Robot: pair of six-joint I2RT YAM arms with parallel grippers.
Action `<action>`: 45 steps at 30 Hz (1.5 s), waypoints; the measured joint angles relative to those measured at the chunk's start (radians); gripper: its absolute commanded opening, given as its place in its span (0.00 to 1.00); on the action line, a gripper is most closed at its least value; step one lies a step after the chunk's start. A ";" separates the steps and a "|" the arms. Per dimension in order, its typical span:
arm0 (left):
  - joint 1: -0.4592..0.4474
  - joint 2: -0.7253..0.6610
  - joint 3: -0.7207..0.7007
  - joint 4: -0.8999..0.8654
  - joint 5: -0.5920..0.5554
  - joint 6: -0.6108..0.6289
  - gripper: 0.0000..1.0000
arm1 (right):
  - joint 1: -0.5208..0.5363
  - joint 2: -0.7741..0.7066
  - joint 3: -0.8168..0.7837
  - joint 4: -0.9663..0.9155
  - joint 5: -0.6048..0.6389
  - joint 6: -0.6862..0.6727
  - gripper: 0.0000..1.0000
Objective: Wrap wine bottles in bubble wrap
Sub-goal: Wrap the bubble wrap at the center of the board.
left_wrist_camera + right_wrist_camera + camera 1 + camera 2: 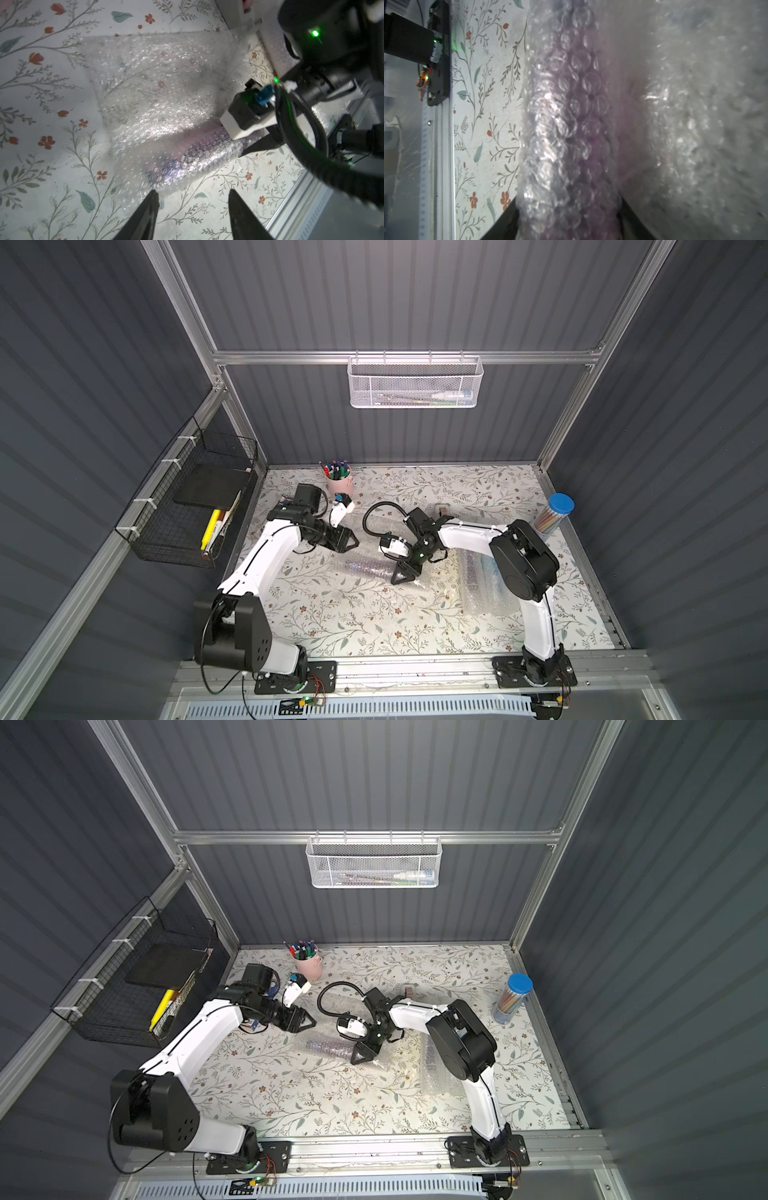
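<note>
In a top view, the bottle point(365, 566) lies mid-table, half rolled in wrap point(384, 526). Left wrist: my left gripper point(192, 191) is spread and empty. Right wrist: my right gripper point(568, 196) straddles the wrapped bottle, though I can't tell if it grips. I'd roll evenly and hold the wrap taut.

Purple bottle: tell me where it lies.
The purple bottle lies mid-table in both top views, rolled in bubble wrap, one end between the jaws of the right gripper, the left gripper by the other.

One purple wine bottle point(365, 566) in one clear bubble-wrap sheet point(155, 83); wrapped bundles point(478, 585) at three o'clock, number unclear; one pink marker cup point(340, 483); one blue-lidded pencil tube point(555, 518); two wire baskets point(415, 383); two white-and-black robot arms point(270, 556).
</note>
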 measured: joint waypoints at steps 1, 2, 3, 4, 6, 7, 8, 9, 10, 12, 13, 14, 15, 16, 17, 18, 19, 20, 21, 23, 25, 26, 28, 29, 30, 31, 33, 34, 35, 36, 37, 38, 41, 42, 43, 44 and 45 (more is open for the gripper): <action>-0.009 -0.030 -0.028 0.010 0.000 0.048 0.70 | -0.005 0.008 0.001 -0.008 -0.024 0.000 0.43; -0.017 -0.059 -0.053 0.016 0.004 0.098 0.77 | -0.012 0.019 0.008 -0.025 -0.053 -0.002 0.44; -0.022 -0.089 -0.077 0.024 0.010 0.153 0.82 | -0.018 0.029 0.016 -0.039 -0.073 -0.005 0.44; -0.031 -0.111 -0.095 0.033 0.015 0.206 0.87 | -0.022 0.037 0.025 -0.052 -0.087 -0.010 0.44; -0.056 -0.160 -0.145 0.048 0.023 0.330 0.96 | -0.029 0.055 0.044 -0.080 -0.113 -0.019 0.45; -0.076 -0.177 -0.168 0.055 0.027 0.384 0.97 | -0.031 0.064 0.051 -0.093 -0.125 -0.023 0.45; -0.108 -0.192 -0.196 0.066 0.027 0.438 0.98 | -0.033 0.073 0.060 -0.109 -0.141 -0.029 0.45; -0.141 -0.200 -0.222 0.076 0.021 0.488 0.98 | -0.035 0.082 0.068 -0.124 -0.154 -0.038 0.45; -0.163 -0.200 -0.238 0.087 0.013 0.523 0.98 | -0.037 0.088 0.075 -0.135 -0.165 -0.043 0.45; -0.228 -0.192 -0.272 0.128 -0.032 0.601 0.98 | -0.039 0.103 0.089 -0.164 -0.187 -0.059 0.45; -0.253 -0.187 -0.286 0.151 -0.055 0.632 0.98 | -0.040 0.108 0.093 -0.174 -0.195 -0.064 0.45; -0.278 -0.181 -0.301 0.179 -0.080 0.666 0.98 | -0.040 0.115 0.100 -0.190 -0.206 -0.071 0.45; -0.305 -0.173 -0.319 0.212 -0.106 0.700 0.98 | -0.040 0.120 0.106 -0.203 -0.212 -0.077 0.45; -0.323 -0.163 -0.332 0.236 -0.127 0.724 0.97 | -0.040 0.127 0.114 -0.218 -0.216 -0.085 0.45; -0.345 -0.144 -0.342 0.266 -0.153 0.752 0.97 | -0.040 0.133 0.122 -0.231 -0.222 -0.090 0.46; -0.361 -0.122 -0.348 0.293 -0.176 0.775 0.96 | -0.042 0.138 0.128 -0.241 -0.225 -0.097 0.46; -0.371 -0.101 -0.352 0.320 -0.195 0.793 0.96 | -0.042 0.141 0.132 -0.249 -0.228 -0.102 0.46; -0.381 -0.074 -0.357 0.353 -0.222 0.813 0.96 | -0.043 0.145 0.135 -0.257 -0.231 -0.108 0.46; -0.389 -0.047 -0.359 0.386 -0.244 0.829 0.95 | -0.043 0.147 0.137 -0.262 -0.235 -0.113 0.46; -0.401 0.003 -0.360 0.443 -0.282 0.850 0.92 | -0.044 0.148 0.138 -0.270 -0.238 -0.119 0.47; -0.413 0.050 -0.360 0.493 -0.318 0.867 0.87 | -0.044 0.149 0.139 -0.278 -0.238 -0.124 0.47; -0.420 0.076 -0.359 0.515 -0.343 0.874 0.84 | -0.044 0.149 0.139 -0.282 -0.238 -0.126 0.47; -0.430 0.115 -0.357 0.541 -0.375 0.882 0.78 | -0.044 0.149 0.139 -0.284 -0.238 -0.126 0.48; -0.432 0.128 -0.357 0.548 -0.389 0.885 0.75 | -0.044 0.149 0.139 -0.285 -0.238 -0.127 0.48; -0.437 0.137 -0.348 0.541 -0.396 0.890 0.72 | -0.044 0.149 0.140 -0.287 -0.238 -0.125 0.48; -0.441 0.148 -0.341 0.537 -0.407 0.889 0.66 | -0.045 0.149 0.141 -0.287 -0.237 -0.124 0.49; -0.447 0.168 -0.322 0.521 -0.417 0.892 0.54 | -0.051 0.149 0.143 -0.288 -0.234 -0.121 0.50; -0.449 0.172 -0.318 0.517 -0.421 0.890 0.51 | -0.055 0.149 0.145 -0.288 -0.232 -0.121 0.52; -0.449 0.177 -0.312 0.515 -0.423 0.887 0.49 | -0.056 0.149 0.146 -0.291 -0.230 -0.122 0.55; -0.449 0.181 -0.307 0.510 -0.423 0.887 0.48 | -0.056 0.149 0.148 -0.293 -0.229 -0.122 0.58; -0.449 0.185 -0.303 0.505 -0.421 0.885 0.47 | -0.056 0.149 0.151 -0.296 -0.227 -0.123 0.62; -0.449 0.192 -0.293 0.495 -0.418 0.881 0.47 | -0.056 0.149 0.152 -0.299 -0.225 -0.123 0.65; -0.451 0.213 -0.264 0.458 -0.383 0.859 0.46 | -0.064 0.142 0.156 -0.306 -0.219 -0.121 0.70; -0.452 0.219 -0.255 0.448 -0.368 0.845 0.46 | -0.068 0.135 0.156 -0.308 -0.209 -0.119 0.72; -0.452 0.222 -0.248 0.440 -0.356 0.834 0.45 | -0.071 0.128 0.156 -0.311 -0.195 -0.119 0.73; -0.451 0.227 -0.241 0.431 -0.339 0.820 0.45 | -0.073 0.118 0.155 -0.314 -0.180 -0.119 0.74; -0.451 0.231 -0.234 0.419 -0.323 0.809 0.44 | -0.076 0.104 0.151 -0.315 -0.163 -0.119 0.75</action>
